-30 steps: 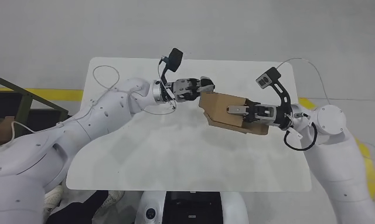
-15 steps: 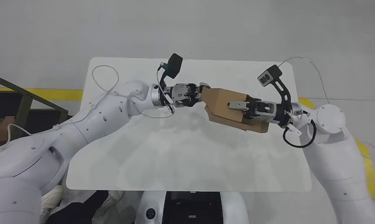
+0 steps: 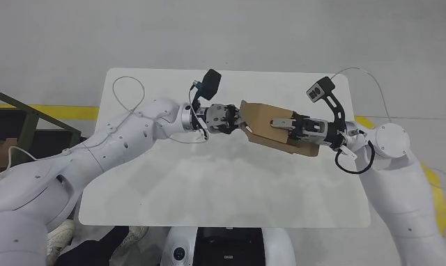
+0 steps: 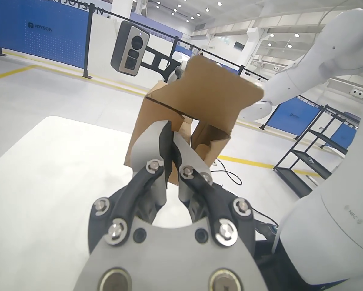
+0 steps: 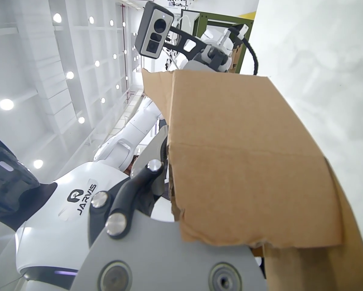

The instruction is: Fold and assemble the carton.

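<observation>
White table (image 3: 139,189) spreads beneath the carton (image 3: 261,116), the brown cardboard box against which everything else here is placed. A yellow floor stripe (image 3: 70,113) runs beyond the table, well apart from the carton on the left arm's side.

The carton is held up on its side between the two arms, a little tilted, its long side running from one arm to the other (its lower edge is well clear of the table). The end facing the left arm is open, with the flaps partly folded in. One broad flap stands across the opening. A narrower flap with a notched edge sits lower, leaving a gap into the hollow inside. At the opposite end, ragged flap edges stick out beside the right arm's wrist.

The right gripper (image 3: 282,124) is clamped on the carton's wall at that far end. One finger lies flat along the upper panel and the other is hidden by the cardboard. The left gripper (image 4: 169,128) is at the carton's open end. Its two fingers are close together, dark pads almost meeting, with the tips against the lower part of the opening. Whether any cardboard is pinched between them cannot be told.
</observation>
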{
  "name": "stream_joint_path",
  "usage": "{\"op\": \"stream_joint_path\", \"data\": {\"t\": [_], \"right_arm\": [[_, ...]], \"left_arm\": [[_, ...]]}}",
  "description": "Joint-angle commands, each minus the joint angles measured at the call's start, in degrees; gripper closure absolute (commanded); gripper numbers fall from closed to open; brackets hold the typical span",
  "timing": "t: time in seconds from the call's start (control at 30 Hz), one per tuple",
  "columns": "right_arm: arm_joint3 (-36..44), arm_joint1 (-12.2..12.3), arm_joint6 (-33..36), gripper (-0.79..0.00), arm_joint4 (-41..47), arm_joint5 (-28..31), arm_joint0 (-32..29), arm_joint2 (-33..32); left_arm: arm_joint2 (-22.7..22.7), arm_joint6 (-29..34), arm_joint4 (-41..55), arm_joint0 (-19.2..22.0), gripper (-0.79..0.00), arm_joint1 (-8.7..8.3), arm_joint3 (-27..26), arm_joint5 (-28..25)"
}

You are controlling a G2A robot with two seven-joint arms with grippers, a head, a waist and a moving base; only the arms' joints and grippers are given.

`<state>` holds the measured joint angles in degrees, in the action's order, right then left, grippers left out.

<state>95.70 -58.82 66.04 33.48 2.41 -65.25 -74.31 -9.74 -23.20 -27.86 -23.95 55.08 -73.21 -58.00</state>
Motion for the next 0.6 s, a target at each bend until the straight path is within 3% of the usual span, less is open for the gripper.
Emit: {"op": "stream_joint_path", "data": {"t": [0.0,0.33,0.57], "right_arm": [[0.06,0.00,0.16,0.000,-0.05,0.02,0.09,0.14],[-0.12,0.09,0.23,0.000,0.21,0.54,-0.02,-0.03],[-0.03,0.38,-1.12,0.000,-1.24,1.64,-0.97,-1.55]], "left_arm": [[0.00,0.44,0.08,0.12,-0.034,0.15,-0.23,0.00],[0.00,1.80,1.71,0.67,-0.046,0.92,0.24,0.00],[0.00,-0.81,5.26,0.74,-0.080,-0.32,1.75,0.00]]}}
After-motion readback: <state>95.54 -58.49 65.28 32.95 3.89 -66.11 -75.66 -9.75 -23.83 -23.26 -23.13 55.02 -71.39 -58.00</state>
